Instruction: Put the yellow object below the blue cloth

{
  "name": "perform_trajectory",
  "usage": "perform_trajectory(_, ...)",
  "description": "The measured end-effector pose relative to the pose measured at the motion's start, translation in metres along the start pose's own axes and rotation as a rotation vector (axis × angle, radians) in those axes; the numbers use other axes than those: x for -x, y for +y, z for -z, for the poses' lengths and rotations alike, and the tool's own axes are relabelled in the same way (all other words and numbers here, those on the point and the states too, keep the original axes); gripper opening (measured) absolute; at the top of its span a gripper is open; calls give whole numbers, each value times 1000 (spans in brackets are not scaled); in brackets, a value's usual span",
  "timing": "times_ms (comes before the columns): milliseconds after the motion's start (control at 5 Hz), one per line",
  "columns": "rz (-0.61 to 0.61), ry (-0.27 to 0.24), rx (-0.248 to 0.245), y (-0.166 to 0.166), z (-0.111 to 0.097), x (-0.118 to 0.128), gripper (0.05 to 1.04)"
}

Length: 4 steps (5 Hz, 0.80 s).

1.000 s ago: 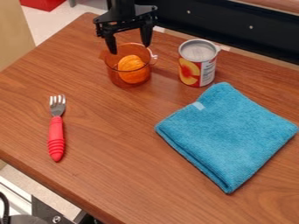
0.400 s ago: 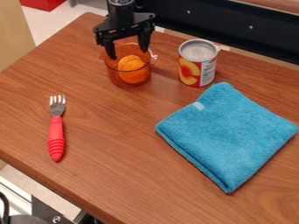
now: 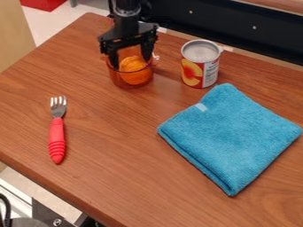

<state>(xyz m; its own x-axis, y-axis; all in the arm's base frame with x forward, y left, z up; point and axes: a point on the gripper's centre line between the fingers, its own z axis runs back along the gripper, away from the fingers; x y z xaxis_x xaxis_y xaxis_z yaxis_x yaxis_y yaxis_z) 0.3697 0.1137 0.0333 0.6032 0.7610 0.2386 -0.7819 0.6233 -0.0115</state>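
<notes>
Blue cloth [image 3: 231,137]: undisturbed; nothing delivered yet.
Gripper [image 3: 130,63]: lowered further, fingers spread — a grasp seems intended.
Orange cup [image 3: 117,77]: entered from above, not shifted.
Yellow-orange object [image 3: 136,74]: held inside the cup — must be pinched, then lifted out.

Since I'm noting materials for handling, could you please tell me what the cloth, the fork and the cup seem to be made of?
The blue cloth looks like microfibre or terry, matte with a fuzzy nap. The fork has shiny metal tines and a red, ridged handle, probably plastic or rubber. The cup is see-through amber, glossy, either plastic or glass.
</notes>
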Motion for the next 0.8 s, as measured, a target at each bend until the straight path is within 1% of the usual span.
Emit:
perform_trajectory(200, -13, -34, -11, -3, 7, 2, 995)
perform_trajectory(400, -15, -18, -35, -2, 15, 6, 954)
perform_trajectory(600, -42, -25, -48, -6, 18, 4, 809)
perform_trajectory(800, -50, -25, -50, -5, 18, 4, 809)
